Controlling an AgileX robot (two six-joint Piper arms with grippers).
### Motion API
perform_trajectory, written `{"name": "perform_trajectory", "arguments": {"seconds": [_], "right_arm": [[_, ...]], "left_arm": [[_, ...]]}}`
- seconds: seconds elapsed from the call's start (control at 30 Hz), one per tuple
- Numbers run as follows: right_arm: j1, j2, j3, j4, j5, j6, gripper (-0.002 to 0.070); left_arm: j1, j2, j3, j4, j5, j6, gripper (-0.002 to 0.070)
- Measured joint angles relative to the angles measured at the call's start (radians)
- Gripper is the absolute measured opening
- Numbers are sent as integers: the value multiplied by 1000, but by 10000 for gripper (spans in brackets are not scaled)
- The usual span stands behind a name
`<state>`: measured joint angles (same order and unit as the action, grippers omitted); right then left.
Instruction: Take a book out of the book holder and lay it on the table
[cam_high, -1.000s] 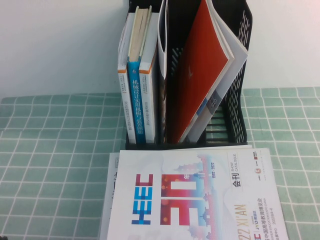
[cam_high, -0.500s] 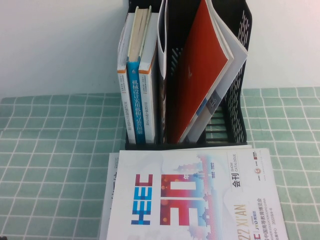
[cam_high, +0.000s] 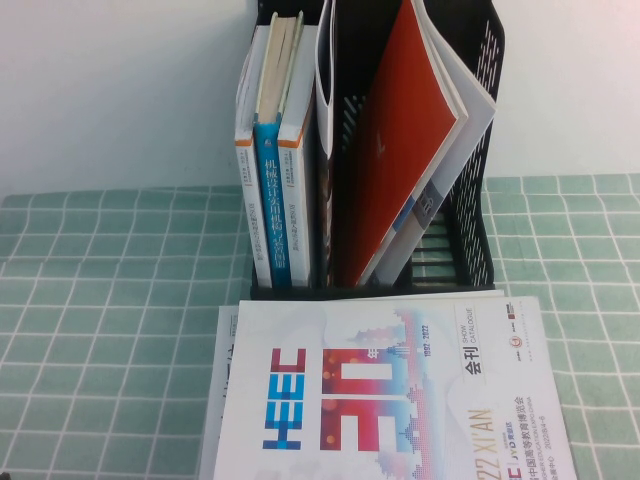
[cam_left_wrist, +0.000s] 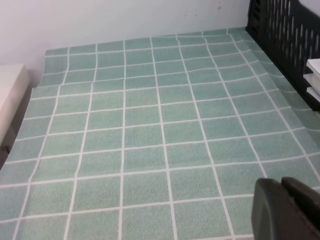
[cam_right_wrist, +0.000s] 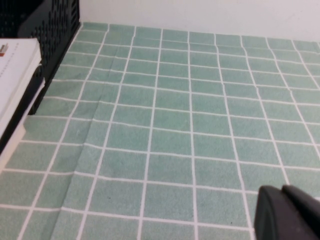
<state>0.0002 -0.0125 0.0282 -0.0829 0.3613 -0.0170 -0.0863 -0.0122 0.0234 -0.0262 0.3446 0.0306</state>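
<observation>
Nothing has shifted over the last second: the book holder (cam_high: 400, 150) stays full, while the left tool (cam_left_wrist: 287, 210) and right tool (cam_right_wrist: 287, 212), widths unreadable, hover over bare table (cam_left_wrist: 150, 125) beside it, extraction unstarted.

The high view looks steeply down, close on the book holder (cam_high: 400, 150), while both wrist views skim low over the table (cam_left_wrist: 150, 125) from opposite sides, each catching the holder's edge.

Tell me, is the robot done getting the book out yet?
Not started. The thin white book stands in the black book holder. Nothing in hand: left claw and right claw hang over bare table cloth. Left: grab, lift out, lay flat.
</observation>
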Motion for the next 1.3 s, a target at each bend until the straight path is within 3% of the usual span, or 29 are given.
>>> {"name": "perform_trajectory", "arguments": {"seconds": [0.27, 0.43, 0.77, 1.3], "right_arm": [[0, 0, 0, 0, 0, 0, -2], [0, 0, 0, 0, 0, 0, -2], [0, 0, 0, 0, 0, 0, -2], [0, 0, 0, 0, 0, 0, -2]], "left_arm": [[0, 0, 2, -48, -82, 12, -3], [0, 0, 2, -126, -270, 12, -2], [0, 0, 2, -122, -606, 13, -2], [0, 0, 2, -211, -649, -222, -3]]}}
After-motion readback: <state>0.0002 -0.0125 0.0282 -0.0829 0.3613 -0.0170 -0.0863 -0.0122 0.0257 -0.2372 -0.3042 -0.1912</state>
